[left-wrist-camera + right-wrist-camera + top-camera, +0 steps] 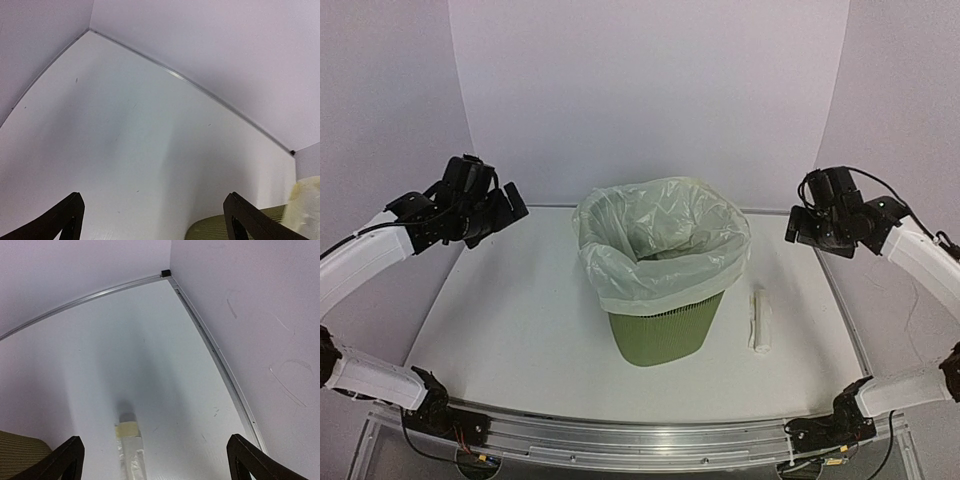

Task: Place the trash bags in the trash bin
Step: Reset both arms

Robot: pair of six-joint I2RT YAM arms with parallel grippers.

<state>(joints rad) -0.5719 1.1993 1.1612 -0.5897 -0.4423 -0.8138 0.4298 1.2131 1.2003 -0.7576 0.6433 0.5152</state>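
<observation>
The olive-green trash bin (pixel 665 328) stands at the table's middle. A pale translucent trash bag (pixel 660 240) lines it, its edge folded down over the rim. A second bag, rolled into a thin white strip (pixel 760 318), lies on the table right of the bin; it also shows in the right wrist view (pixel 129 450). My left gripper (pixel 510 205) is open and empty, raised left of the bin. My right gripper (pixel 798 228) is open and empty, raised right of the bin above the roll. The bin's side (pixel 220 227) and bag edge (pixel 305 207) show in the left wrist view.
White table (pixel 520 320) with a metal rim (pixel 840 300) along its right side and back. Pale walls enclose the back and sides. The arm bases sit on a rail (pixel 640 440) at the near edge.
</observation>
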